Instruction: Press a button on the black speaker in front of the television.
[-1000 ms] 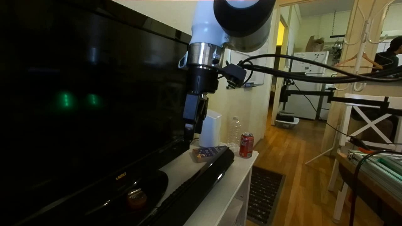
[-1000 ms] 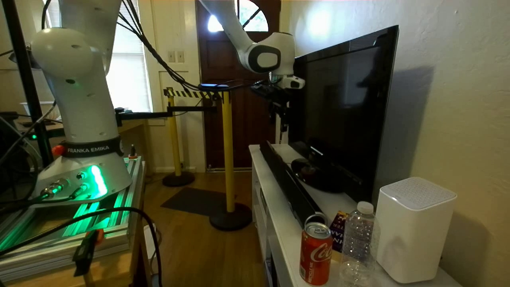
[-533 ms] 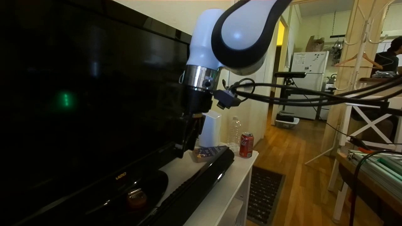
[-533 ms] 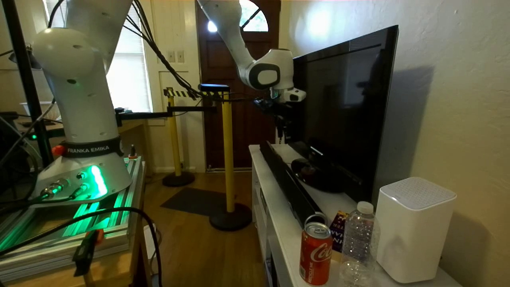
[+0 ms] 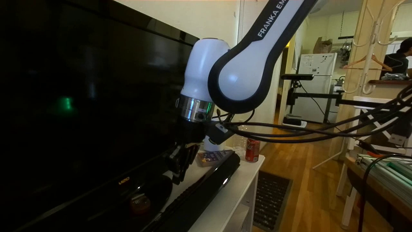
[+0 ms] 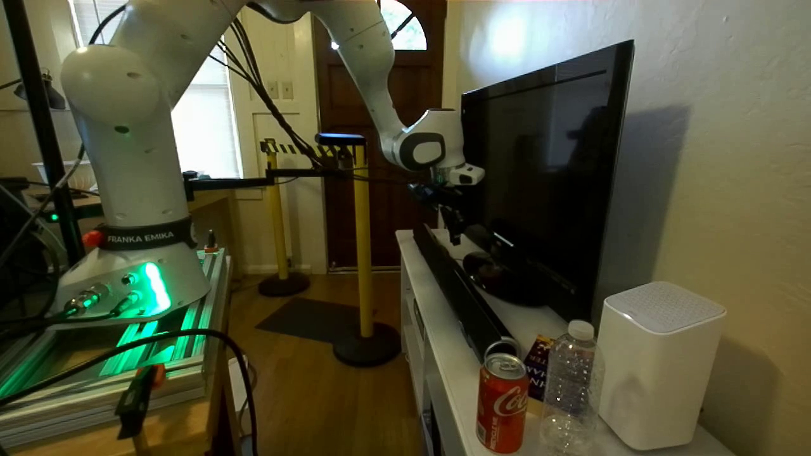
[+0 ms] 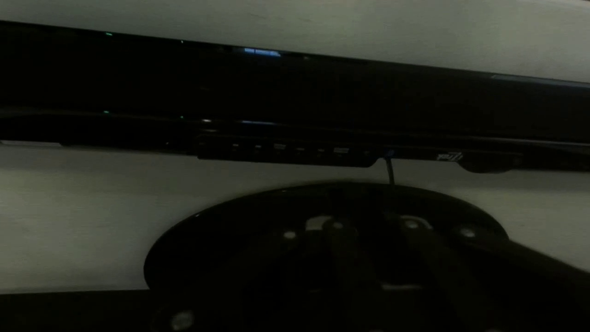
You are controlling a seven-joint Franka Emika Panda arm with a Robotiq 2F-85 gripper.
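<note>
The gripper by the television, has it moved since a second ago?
Yes, downward: in both exterior views the gripper sits lower relative to the television than it did then.

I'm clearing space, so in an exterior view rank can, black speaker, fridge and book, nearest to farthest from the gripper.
1. Black speaker: bottom, beside the gripper
2. Book: lower center
3. Can: farther right
4. Fridge: background, upper right
</note>
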